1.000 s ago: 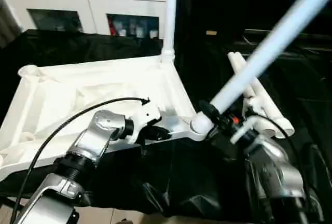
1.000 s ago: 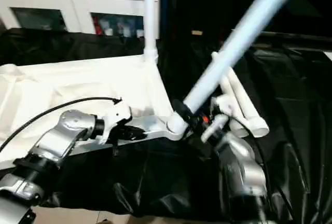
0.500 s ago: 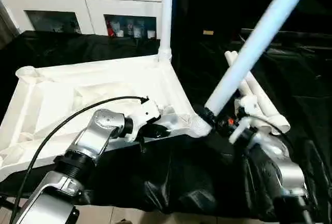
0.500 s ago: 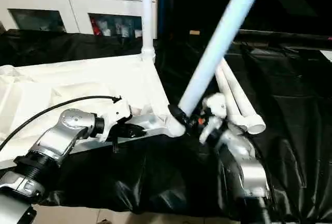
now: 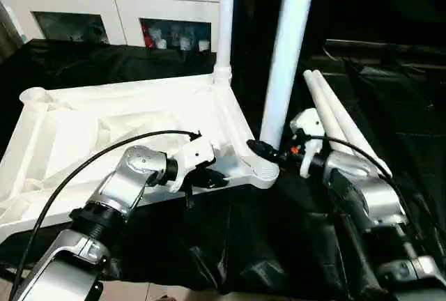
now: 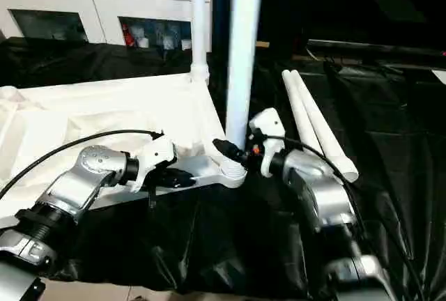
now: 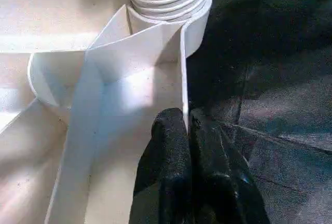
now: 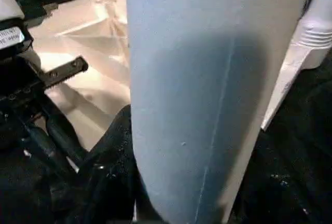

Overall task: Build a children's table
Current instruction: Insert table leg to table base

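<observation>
This looked like a lab or test room rather than a home: a large desk draped in crinkled black cloth [image 5: 209,245] carried the work, and well beyond the tools stood a low white cabinet with glass doors [image 5: 118,15], coloured items stored inside.

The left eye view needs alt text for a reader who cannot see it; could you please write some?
The right gripper holds a white leg upright in the near corner socket of the upside-down tabletop, while the left gripper pinches the tabletop's near edge. Another leg stands in the far corner, and two spare legs lie on the black work table.
</observation>
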{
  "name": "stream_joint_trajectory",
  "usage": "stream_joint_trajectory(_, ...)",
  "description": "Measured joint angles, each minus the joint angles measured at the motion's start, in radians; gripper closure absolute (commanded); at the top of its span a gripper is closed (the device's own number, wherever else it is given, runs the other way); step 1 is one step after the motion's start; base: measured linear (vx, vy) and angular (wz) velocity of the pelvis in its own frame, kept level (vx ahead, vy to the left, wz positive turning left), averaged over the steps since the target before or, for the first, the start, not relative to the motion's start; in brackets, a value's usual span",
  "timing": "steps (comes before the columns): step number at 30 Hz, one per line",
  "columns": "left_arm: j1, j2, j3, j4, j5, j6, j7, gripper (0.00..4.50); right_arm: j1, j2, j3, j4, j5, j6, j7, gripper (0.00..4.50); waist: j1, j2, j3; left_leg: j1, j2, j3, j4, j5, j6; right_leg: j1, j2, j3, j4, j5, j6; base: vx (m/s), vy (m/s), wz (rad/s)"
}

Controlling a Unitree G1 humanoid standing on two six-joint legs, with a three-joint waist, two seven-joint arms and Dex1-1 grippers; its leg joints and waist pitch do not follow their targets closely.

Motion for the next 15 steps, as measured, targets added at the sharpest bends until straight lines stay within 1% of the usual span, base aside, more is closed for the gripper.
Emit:
stream_joint_trajectory(3,0.000,0.001,0.000,-0.002,0.003,0.006,0.003,4.50,-0.020,0.002,0.003,0.023,-0.002,0.009,0.006,2.64,-0.003,0.000,0.000,0.001,0.000,0.000,0.000,0.000,0.000,0.000,0.000,0.000,0.000,-0.001,0.001,0.000,0.000,0.00)
stream_joint_trajectory(6,0.000,0.002,0.000,-0.003,0.003,0.011,0.004,4.50,-0.022,0.006,-0.008,0.036,0.006,0.010,0.015,2.64,-0.004,0.000,0.000,0.001,0.000,0.000,0.000,0.000,0.000,0.000,0.000,0.000,0.000,-0.003,0.004,0.000,0.000,0.00)
stream_joint_trajectory(7,0.000,0.002,0.000,-0.005,0.003,0.013,0.004,4.50,-0.020,0.011,-0.024,0.047,0.022,0.014,0.015,2.64,-0.004,0.000,0.000,0.001,0.000,0.000,0.000,0.000,0.000,0.000,0.000,0.000,0.000,-0.003,0.004,0.000,0.000,0.00)
stream_joint_trajectory(9,0.000,0.002,0.000,-0.006,0.002,0.014,0.002,4.50,-0.016,0.014,-0.038,0.054,0.039,0.017,0.015,2.64,-0.004,0.000,0.000,0.001,0.000,0.000,0.000,0.000,0.000,0.000,0.000,0.000,0.000,-0.002,0.004,0.000,0.000,0.00)
stream_joint_trajectory(13,0.000,0.001,-0.001,-0.010,-0.003,0.019,0.000,4.50,0.018,0.040,-0.121,0.074,0.112,0.020,0.008,2.64,0.000,0.001,0.000,0.000,0.000,0.000,0.000,0.000,0.000,0.000,0.000,0.000,0.000,-0.001,0.000,0.000,0.000,0.00)
stream_joint_trajectory(15,0.000,0.000,-0.001,-0.010,-0.005,0.020,0.001,4.50,0.032,0.052,-0.144,0.078,0.136,0.019,-0.003,2.64,0.001,0.001,0.000,0.000,0.000,0.000,0.000,0.000,0.000,0.000,0.000,0.000,-0.001,-0.001,0.000,0.000,0.000,0.00)
